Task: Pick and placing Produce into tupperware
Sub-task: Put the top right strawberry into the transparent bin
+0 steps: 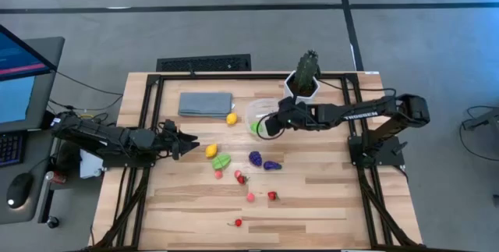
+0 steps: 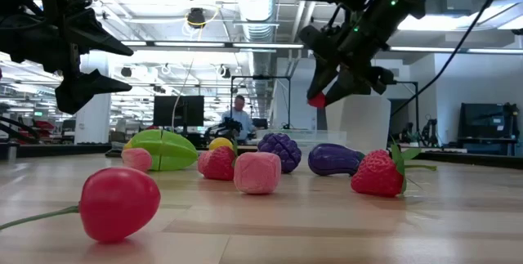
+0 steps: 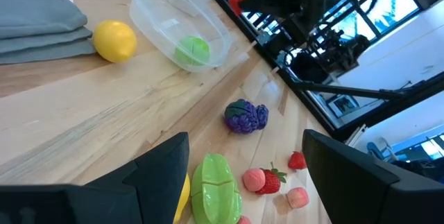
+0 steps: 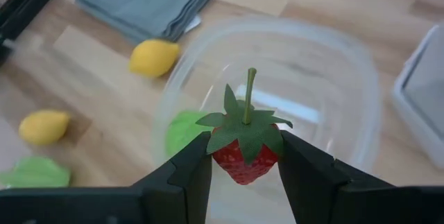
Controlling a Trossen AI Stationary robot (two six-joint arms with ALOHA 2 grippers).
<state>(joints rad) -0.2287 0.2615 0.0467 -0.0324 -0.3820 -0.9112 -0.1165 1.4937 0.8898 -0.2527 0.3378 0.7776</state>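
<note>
The clear round tupperware (image 1: 261,114) stands at the table's far middle with a green piece (image 4: 182,132) inside. My right gripper (image 4: 244,172) hangs over it, shut on a red strawberry (image 4: 243,156). My left gripper (image 1: 189,144) is open and empty, above the table at its left, near a yellow piece (image 1: 211,150) and a green piece (image 3: 214,182). A lemon (image 1: 231,118) lies beside the tupperware. Purple grapes (image 1: 255,157), an eggplant (image 1: 272,165) and several red and pink pieces (image 1: 250,196) lie on the boards. My right gripper pinches the strawberry's red body (image 4: 233,166) between its two fingers, just below the green leaf cap (image 4: 243,130). The fingers slant down from the table's right side. The strawberry is lifted clear above the tupperware, its stem (image 4: 248,92) pointing back toward the wrist.
A cactus in a white pot (image 1: 304,80) stands just behind the tupperware, close to my right arm. A folded grey-blue cloth (image 1: 206,103) lies at the far left. A red cherry (image 1: 238,222) lies near the table's near edge. Bare boards show at the near right.
</note>
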